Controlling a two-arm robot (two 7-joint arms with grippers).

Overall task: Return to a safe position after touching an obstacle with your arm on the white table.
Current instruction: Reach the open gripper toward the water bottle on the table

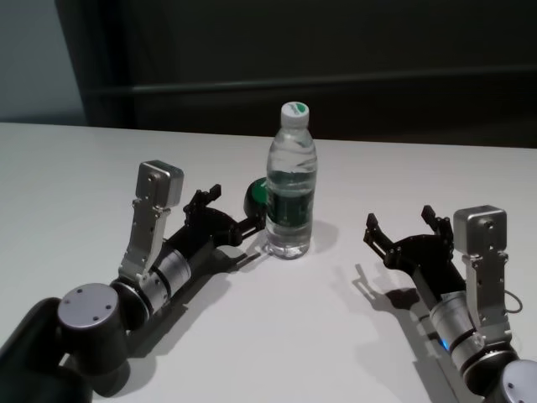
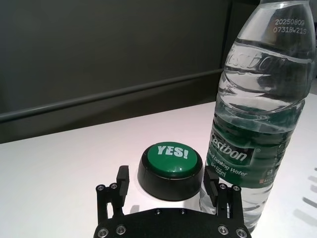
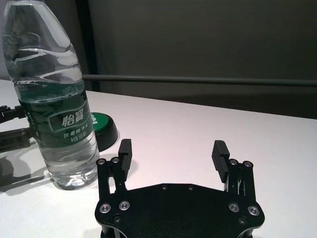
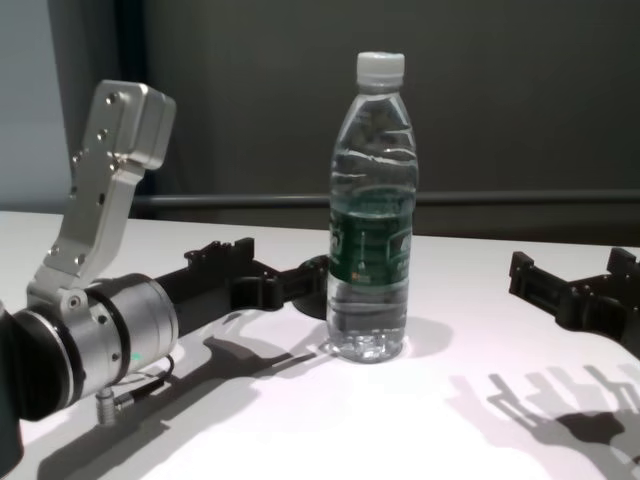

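Observation:
The obstacle, a tall clear water bottle (image 1: 292, 185) with a white cap and a green label, stands upright in the middle of the white table (image 1: 75, 159). My left gripper (image 1: 231, 214) lies low on the table just left of the bottle (image 2: 257, 124), open. One finger (image 2: 212, 179) is close against the bottle's base; I cannot tell whether it touches. My right gripper (image 1: 401, 220) is open and empty, well apart to the right of the bottle (image 3: 49, 94). The chest view shows the bottle (image 4: 372, 220) between the left gripper (image 4: 250, 272) and the right gripper (image 4: 575, 285).
A low black button with a green "YES!" top (image 2: 171, 161) sits on the table right in front of the left gripper's open fingers, behind and left of the bottle. A dark wall with a rail runs behind the table's far edge.

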